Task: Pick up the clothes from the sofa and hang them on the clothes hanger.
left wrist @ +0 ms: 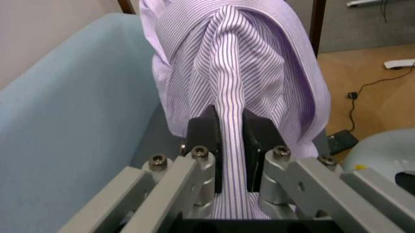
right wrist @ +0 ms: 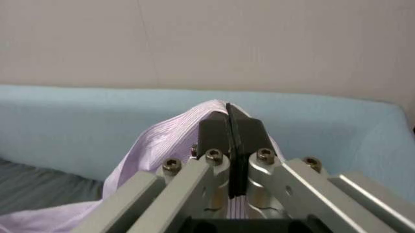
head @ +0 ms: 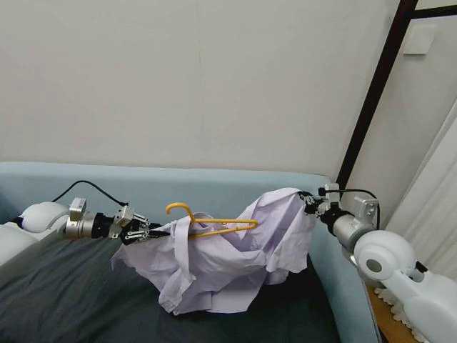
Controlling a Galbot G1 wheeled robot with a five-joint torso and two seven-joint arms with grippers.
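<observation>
Lilac shirt point(head: 228, 264) hung stretched over the sofa point(head: 214, 189) between the left gripper point(head: 146, 234) and right gripper point(head: 308, 204), and the head view showed a yellow hanger point(head: 207, 225) lying across it. Up close, the wrist views showed its fine stripes and each gripper's pads point(left wrist: 204, 141) clamped tight on a fold.

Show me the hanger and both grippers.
hanger point(head: 221, 221): head view, on its yellow bar.
left gripper point(head: 150, 232): head view, fingertips clamped on the shirt point(head: 214, 268).
right gripper point(head: 308, 203): head view, fingertips clamped on the shirt.
</observation>
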